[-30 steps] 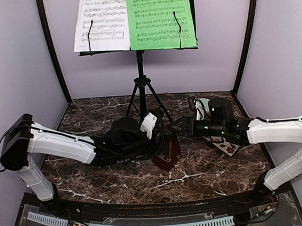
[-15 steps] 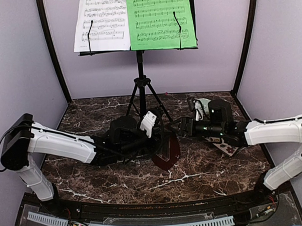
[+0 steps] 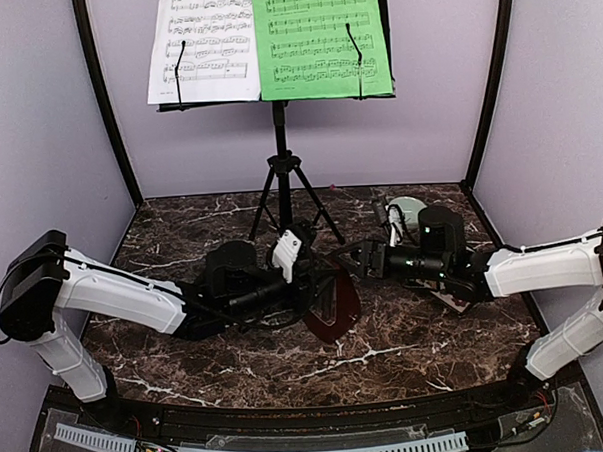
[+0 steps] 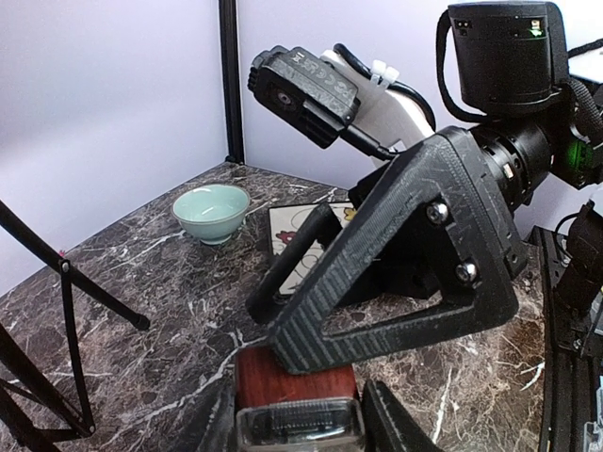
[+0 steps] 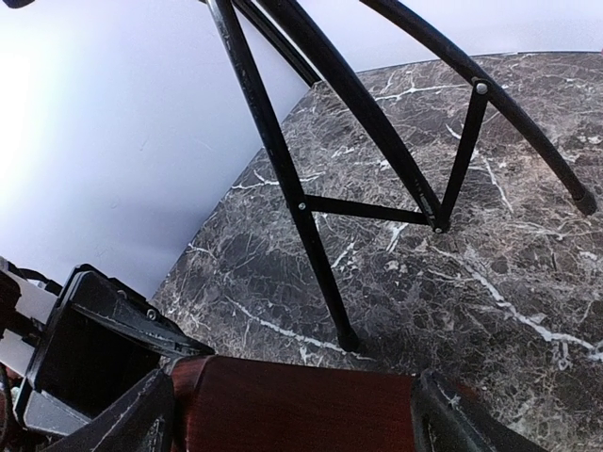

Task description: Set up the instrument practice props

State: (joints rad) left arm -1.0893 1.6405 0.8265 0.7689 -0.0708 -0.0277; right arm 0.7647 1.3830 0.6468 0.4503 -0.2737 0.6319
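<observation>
The black music stand (image 3: 281, 137) stands at the back on tripod legs (image 5: 311, 235), with a white sheet (image 3: 204, 45) and a green sheet (image 3: 321, 40) clipped side by side on it. In front of the legs the reddish-brown metronome (image 3: 333, 305) is held tilted between both arms. My left gripper (image 4: 301, 426) is shut on its narrow end (image 4: 283, 381). From the other side my right gripper (image 5: 292, 426) spans the wide wooden body (image 5: 292, 400), a finger against each side. In the top view the left gripper (image 3: 314, 285) and right gripper (image 3: 351, 264) meet over it.
A pale-green bowl (image 4: 212, 209) sits on the dark marble table at the back right, with a floral plate (image 4: 294, 231) beside it under the right arm. Purple walls and black corner posts close in the back and sides. The tripod legs spread just behind the grippers.
My left gripper's jaws have narrowed onto the metronome, and the left wrist has drawn slightly left. The right arm has shifted a little leftward and lower. The metronome has barely moved.
</observation>
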